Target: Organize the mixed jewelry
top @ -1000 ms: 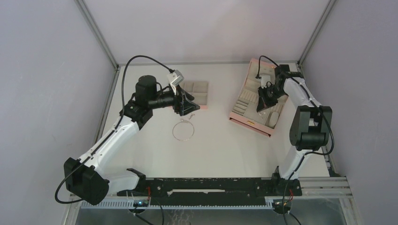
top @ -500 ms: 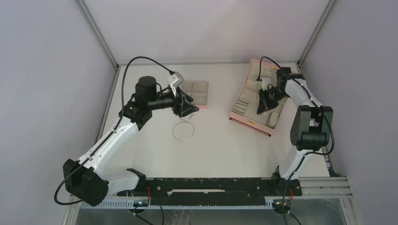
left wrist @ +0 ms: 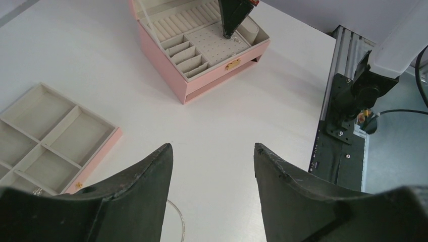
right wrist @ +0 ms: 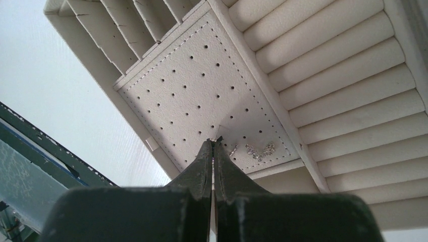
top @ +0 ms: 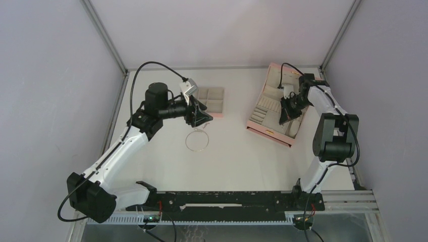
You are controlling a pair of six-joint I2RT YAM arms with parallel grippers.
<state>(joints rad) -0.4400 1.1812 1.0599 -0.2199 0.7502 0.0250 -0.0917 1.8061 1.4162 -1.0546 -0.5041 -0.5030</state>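
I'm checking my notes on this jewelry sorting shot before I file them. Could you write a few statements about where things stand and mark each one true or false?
1. The left pincer is open with nothing between its fingers. True.
2. The wire hoop lies inside the compartment tray. False: it lies on the table, outside the tray.
3. The right pincer is shut, over the perforated panel of the pink box. True.
4. The pink box is closed. False: it is open, with its rolls and slots showing.
5. Tiny silver pieces lie on the perforated panel. True.
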